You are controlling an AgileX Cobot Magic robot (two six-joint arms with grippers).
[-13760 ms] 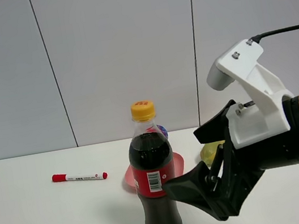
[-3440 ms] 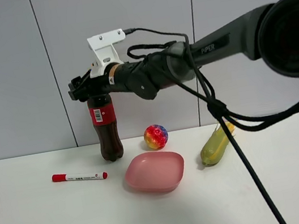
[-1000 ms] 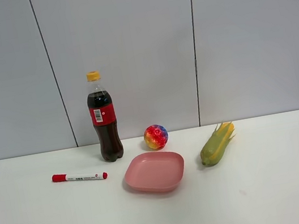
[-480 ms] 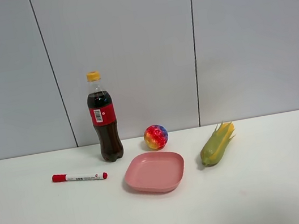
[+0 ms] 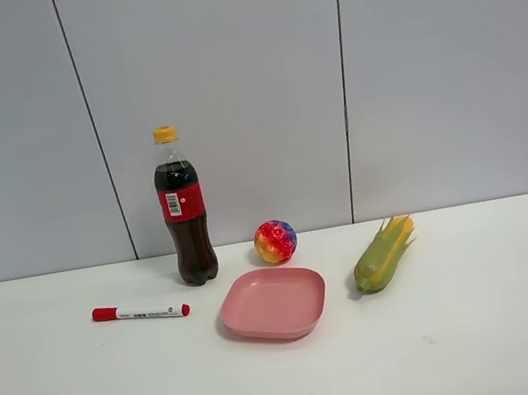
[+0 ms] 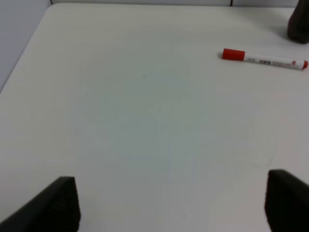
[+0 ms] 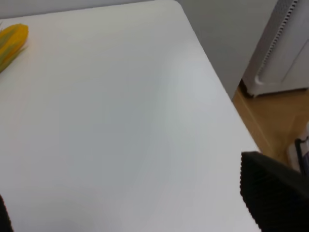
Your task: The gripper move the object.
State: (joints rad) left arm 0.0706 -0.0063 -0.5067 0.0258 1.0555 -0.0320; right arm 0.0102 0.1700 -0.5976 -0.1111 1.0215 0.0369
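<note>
The cola bottle (image 5: 185, 207), with a yellow cap and a red label, stands upright at the back of the white table, free of any gripper. Its dark base shows at the edge of the left wrist view (image 6: 299, 26). Neither gripper appears in the exterior high view. My left gripper (image 6: 171, 208) is open and empty over bare table, well short of the bottle, with its fingertips (image 6: 60, 203) wide apart. My right gripper (image 7: 140, 208) is open and empty over the table's right end, with one finger (image 7: 275, 198) showing.
A red-capped white marker (image 5: 141, 312) lies left of the bottle and also shows in the left wrist view (image 6: 264, 60). A pink bowl (image 5: 273, 303), a multicoloured ball (image 5: 275, 241) and a corn cob (image 5: 384, 253) sit to the bottle's right. The table edge (image 7: 212, 82) and floor are near my right gripper.
A black part of the arm at the top right corner of the exterior view earlier has left the frame. The bottle and other items have not moved.
</note>
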